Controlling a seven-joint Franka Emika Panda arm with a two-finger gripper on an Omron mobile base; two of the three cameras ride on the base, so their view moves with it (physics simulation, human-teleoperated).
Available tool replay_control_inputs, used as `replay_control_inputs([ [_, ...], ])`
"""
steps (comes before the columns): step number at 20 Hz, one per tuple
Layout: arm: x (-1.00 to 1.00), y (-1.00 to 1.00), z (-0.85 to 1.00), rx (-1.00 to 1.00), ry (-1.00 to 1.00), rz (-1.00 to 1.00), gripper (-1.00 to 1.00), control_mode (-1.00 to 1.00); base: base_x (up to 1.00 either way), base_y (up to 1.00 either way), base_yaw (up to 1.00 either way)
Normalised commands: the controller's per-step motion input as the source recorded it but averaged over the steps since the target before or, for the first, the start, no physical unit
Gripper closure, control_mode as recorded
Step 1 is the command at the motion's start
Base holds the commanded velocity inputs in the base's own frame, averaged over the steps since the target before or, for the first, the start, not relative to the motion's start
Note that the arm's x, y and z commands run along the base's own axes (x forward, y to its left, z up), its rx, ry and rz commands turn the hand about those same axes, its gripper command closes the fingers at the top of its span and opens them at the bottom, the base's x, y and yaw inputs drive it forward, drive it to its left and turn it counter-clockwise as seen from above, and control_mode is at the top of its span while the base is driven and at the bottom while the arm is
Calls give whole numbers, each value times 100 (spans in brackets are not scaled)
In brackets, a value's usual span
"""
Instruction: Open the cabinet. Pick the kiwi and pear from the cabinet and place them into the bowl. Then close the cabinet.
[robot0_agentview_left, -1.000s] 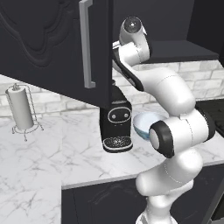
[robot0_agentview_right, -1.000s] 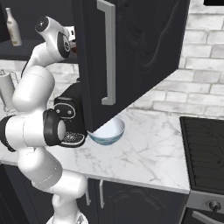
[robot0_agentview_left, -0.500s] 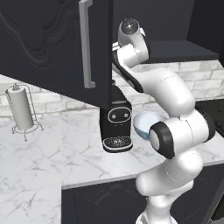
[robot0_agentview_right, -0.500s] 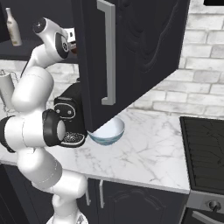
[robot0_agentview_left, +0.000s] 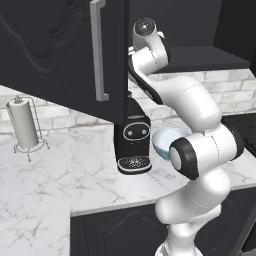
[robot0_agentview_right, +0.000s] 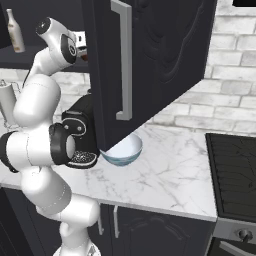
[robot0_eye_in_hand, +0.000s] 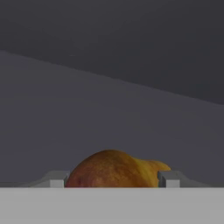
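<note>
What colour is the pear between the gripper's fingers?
The pear is yellowish-orange with a reddish-brown side, seen best in the hand view.

The white arm rises from its base, bends at a dark elbow joint and reaches up and forward, its wrist at its highest point. The hand (robot0_eye_in_hand: 113, 180) has its two fingertips (robot0_eye_in_hand: 168, 179) standing apart on either side of the pear (robot0_eye_in_hand: 114, 169)

Kitchen, rendered. Marble counter (robot0_agentview_left: 45, 185) under black wall cabinet (robot0_agentview_left: 50, 45) with silver bar handles; brick backsplash (robot0_agentview_right: 220, 100); coffee machine (robot0_agentview_left: 132, 140), paper towel holder (robot0_agentview_left: 24, 125), bowl (robot0_agentview_right: 122, 150), stove (robot0_agentview_right: 235, 170) at right.
</note>
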Motion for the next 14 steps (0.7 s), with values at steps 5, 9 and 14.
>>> replay_control_inputs([
  [5, -6, -7, 0, 0, -8, 0, 100, -100, 0, 0, 0],
  [9, -29, -23, 0, 0, -12, -1, 100, -100, 0, 0, 0],
  [14, -58, -36, 7, 0, -2, -5, 100, -100, 0, 0, 0],
])
